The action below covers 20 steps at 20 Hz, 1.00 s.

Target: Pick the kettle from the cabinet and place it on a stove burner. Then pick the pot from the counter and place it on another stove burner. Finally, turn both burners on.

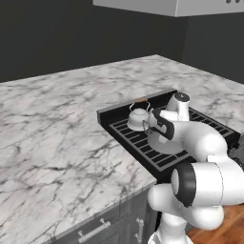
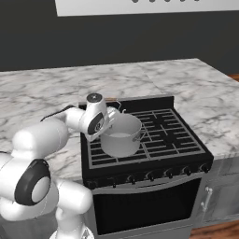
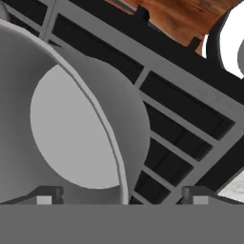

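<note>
We are looking at the pot [image 2: 121, 136] sitting on the front-left grate of the stove [image 2: 172, 130], with the kettle [image 1: 139, 116] parked on the burner just behind it, so both placements appear done and the knobs [image 2: 154, 175] along the stove front are waiting. Our gripper [image 3: 121, 196] is hovering over the pot's rim, jaws spread wide, one fingertip inside the wall and the other outside it, pinching nothing.

We are judging the pot as rigid, matte metal and fairly weighty for its width; its thin wall is offering a firm but slippery pinch, so should it need shifting, the rim where we are straddling it now, or one of the small side handles, is looking like the sensible hold. The kettle seems lighter and rounder, best taken by its arched handle. The marble table [image 1: 57, 128] is flanking the stove on both sides.
</note>
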Available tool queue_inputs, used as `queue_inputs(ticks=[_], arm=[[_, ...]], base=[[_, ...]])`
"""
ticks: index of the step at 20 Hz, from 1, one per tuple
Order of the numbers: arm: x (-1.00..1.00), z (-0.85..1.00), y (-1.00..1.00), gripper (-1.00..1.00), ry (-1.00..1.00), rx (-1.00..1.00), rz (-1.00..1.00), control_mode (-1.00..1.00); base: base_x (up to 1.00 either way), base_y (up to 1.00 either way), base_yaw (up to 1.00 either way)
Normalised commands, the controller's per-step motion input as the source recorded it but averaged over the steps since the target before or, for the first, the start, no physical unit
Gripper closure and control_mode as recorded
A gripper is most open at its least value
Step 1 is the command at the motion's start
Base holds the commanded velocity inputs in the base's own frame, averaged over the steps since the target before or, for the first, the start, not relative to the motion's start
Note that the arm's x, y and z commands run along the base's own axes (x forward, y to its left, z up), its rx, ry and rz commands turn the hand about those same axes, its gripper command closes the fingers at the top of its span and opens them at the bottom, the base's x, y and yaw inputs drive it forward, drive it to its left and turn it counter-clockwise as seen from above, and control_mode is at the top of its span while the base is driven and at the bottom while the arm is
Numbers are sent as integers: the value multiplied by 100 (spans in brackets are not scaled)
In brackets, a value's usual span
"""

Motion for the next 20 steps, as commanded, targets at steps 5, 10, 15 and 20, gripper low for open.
queue_inputs(ticks=[5, 10, 15, 20], arm=[[-8, 32, 0, -100, -4, 7, 0, -100], [-7, 31, -2, -100, -2, 8, 0, -100], [-13, 19, -7, -100, -2, 8, 0, -100], [-20, 18, -14, -100, -5, 8, 0, -100]], base=[[0, 0, 0], [0, 0, 0], [0, 0, 0], [0, 0, 0]])
